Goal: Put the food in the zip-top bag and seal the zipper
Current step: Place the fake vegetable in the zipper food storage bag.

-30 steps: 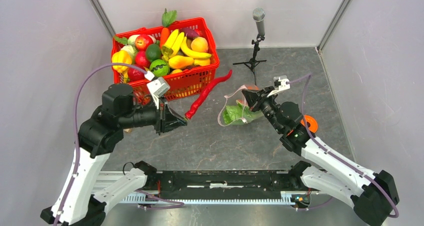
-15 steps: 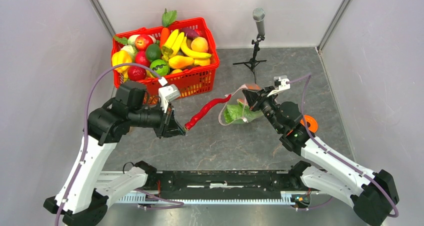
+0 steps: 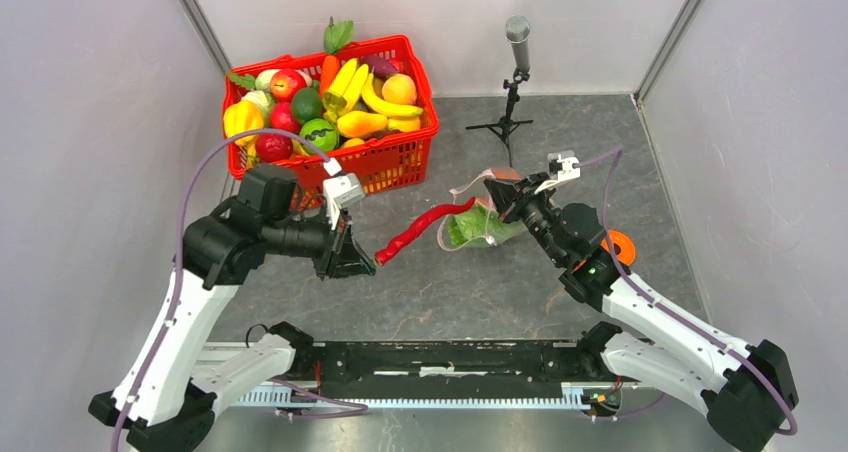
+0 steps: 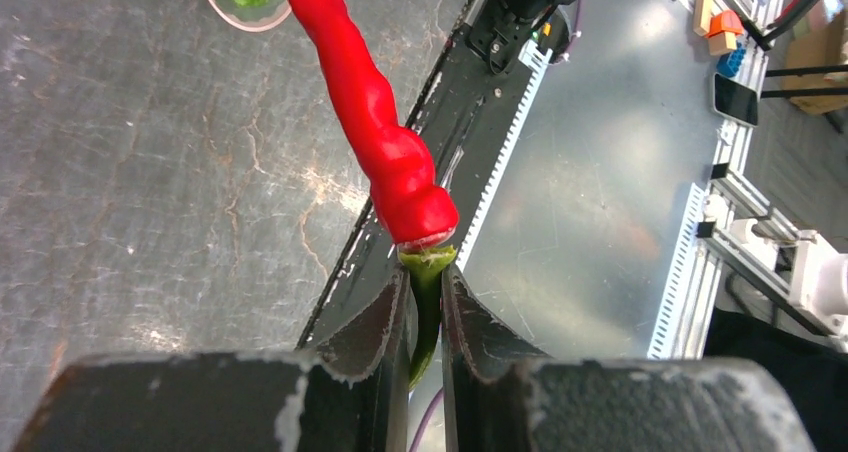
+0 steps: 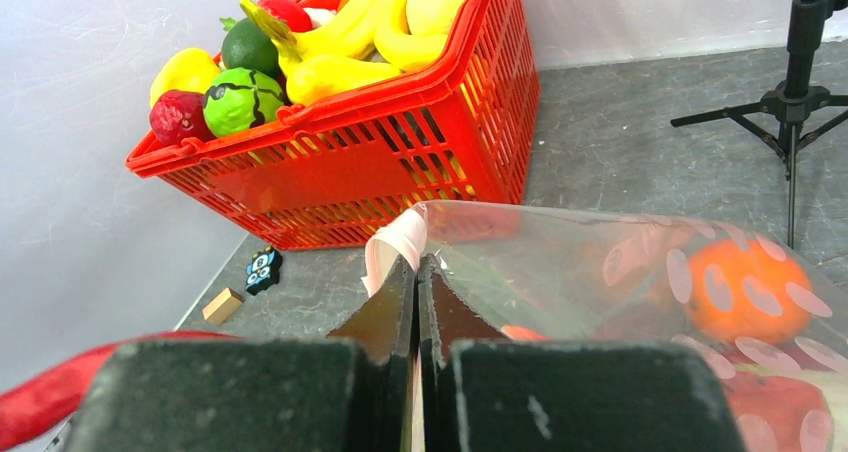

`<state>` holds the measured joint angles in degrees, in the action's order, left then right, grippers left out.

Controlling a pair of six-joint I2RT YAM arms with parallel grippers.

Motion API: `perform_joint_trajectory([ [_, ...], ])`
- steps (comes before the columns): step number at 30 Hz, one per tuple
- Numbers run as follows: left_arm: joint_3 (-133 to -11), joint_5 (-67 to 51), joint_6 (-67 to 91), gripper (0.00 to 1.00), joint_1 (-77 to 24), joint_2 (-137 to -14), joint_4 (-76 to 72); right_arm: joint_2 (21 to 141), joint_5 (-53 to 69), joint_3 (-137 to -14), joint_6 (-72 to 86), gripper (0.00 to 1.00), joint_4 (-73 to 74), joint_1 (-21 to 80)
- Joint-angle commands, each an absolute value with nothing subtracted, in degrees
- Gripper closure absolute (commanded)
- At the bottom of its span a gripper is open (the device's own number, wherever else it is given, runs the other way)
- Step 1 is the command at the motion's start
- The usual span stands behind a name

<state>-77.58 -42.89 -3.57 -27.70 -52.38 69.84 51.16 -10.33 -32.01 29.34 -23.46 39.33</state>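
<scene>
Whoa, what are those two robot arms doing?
The left gripper pinches a long red toy chili pepper by its green stem, with the tip close to the clear zip-top bag. The right gripper is shut on the bag's rim, holding its mouth up. A green cabbage and an orange are already inside. The pepper is not in yet.

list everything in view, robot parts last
basket: one, red, far left
toy produce: many, mixed colours, in the basket
zip-top bag: one, clear with dots, centre right, cabbage and orange inside
chilli: one, red, in the air left of the bag
microphone: one, grey, on a tripod far centre
disc: one, orange, beside the right arm
wood block: one, tan, near the basket
left gripper: one, black, shut on the chilli's green stem
right gripper: one, black, shut on the bag's rim
</scene>
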Motion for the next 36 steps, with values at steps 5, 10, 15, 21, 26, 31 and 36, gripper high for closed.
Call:
perform_joint_trajectory([
  [5, -71.1, -46.2, 4.7, 0.98, -27.7, -55.0, 51.3, 50.1, -6.7, -33.9, 29.9, 1.0, -27.6, 39.4],
  [10, -68.5, -45.6, 8.9, 0.98, -30.0, -59.2, 41.2, 50.2, -4.4, -33.8, 29.9, 1.0, -28.8, 39.4],
  [15, -70.8, -39.8, 8.4, 0.98, -36.5, -65.9, 39.7, 50.9, -1.7, -35.0, 29.2, 1.0, -28.6, 39.5],
  [21, -72.4, -32.0, 12.9, 0.98, -39.6, -71.9, 34.4, 50.8, -1.3, -35.1, 27.9, 1.0, -29.1, 40.4],
  [26, -73.2, -28.2, 16.6, 0.98, -39.6, -74.2, 29.3, 50.8, -0.7, -35.3, 26.7, 1.0, -28.9, 41.2],
  [31, -74.9, -28.3, 18.4, 0.98, -40.0, -78.5, 27.0, 50.7, -0.4, -35.4, 25.8, 1.0, -29.3, 42.2],
  [36, -71.0, -28.9, 23.9, 0.98, -41.3, -80.8, 17.3, 50.5, -0.9, -34.3, 26.7, 1.0, -31.6, 42.7],
])
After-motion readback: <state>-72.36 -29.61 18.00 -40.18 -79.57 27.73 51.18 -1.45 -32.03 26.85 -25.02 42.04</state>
